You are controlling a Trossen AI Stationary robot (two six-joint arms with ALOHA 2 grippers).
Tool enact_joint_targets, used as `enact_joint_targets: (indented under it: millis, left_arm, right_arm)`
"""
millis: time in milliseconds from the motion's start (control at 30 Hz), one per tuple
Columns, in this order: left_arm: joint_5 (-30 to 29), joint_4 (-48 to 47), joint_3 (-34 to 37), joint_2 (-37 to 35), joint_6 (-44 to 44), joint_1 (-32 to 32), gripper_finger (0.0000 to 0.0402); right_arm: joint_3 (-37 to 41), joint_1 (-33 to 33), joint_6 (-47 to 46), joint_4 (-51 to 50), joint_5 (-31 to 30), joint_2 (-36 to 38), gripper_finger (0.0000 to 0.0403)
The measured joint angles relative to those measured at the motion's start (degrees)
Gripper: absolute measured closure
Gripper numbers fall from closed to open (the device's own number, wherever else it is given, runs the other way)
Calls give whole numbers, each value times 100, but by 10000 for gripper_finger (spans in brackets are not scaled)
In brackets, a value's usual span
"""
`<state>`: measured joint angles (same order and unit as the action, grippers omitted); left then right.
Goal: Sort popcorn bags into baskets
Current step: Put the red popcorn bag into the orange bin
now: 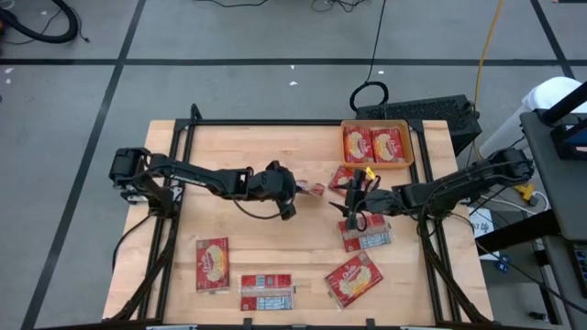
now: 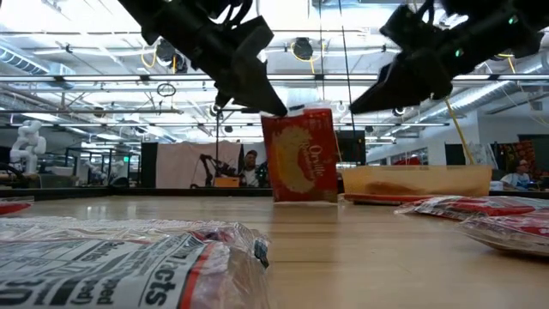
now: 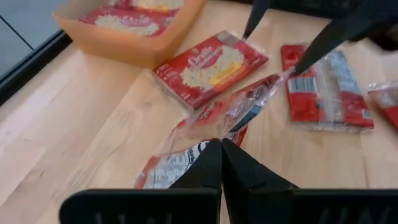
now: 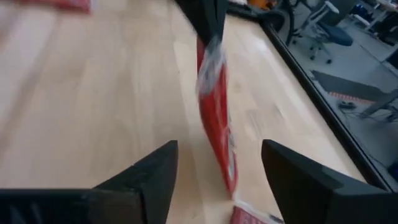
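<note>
Tabletop: left tool's (image 3: 221,155) bag (image 2: 300,154) upright.

1. This is a robotics lab in a big open hall.
2. The ceiling (image 2: 111,60) is high, with bare beams and pipes.
3. A white robot (image 2: 26,142) stands far behind the wooden desk (image 1: 275,238).
4. Cables (image 1: 376,55) lie on the grey floor (image 1: 229,27); office chairs (image 4: 323,31) stand near.

left pincer (image 1: 295,192): mid-table | orange basket (image 1: 376,124): two popcorn bags (image 1: 374,144)
</note>
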<state>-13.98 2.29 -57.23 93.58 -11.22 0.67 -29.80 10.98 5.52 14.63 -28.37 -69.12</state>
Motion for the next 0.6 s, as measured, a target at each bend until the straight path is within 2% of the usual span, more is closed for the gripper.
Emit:
enact_joint_targets:
  millis: [133, 233, 367, 467, 600]
  left_arm:
    - [53, 298, 0, 0, 57, -6, 400]
    - [169, 435, 0, 0, 101, -32, 401]
    - [212, 429, 0, 0, 108, -66, 400]
    - [211, 360, 0, 0, 208, -64, 401]
    - [210, 354, 0, 0, 255, -63, 400]
  right_arm:
    - [11, -186, 169, 572, 46, -471, 177]
    - [12, -385, 233, 1302, 456, -1012, 181]
    - [11, -529, 210, 2115, 448, -1582, 198]
    - [13, -587, 55, 2198, 463, -1761, 227]
    - [45, -645, -187, 2120, 497, -1799, 292]
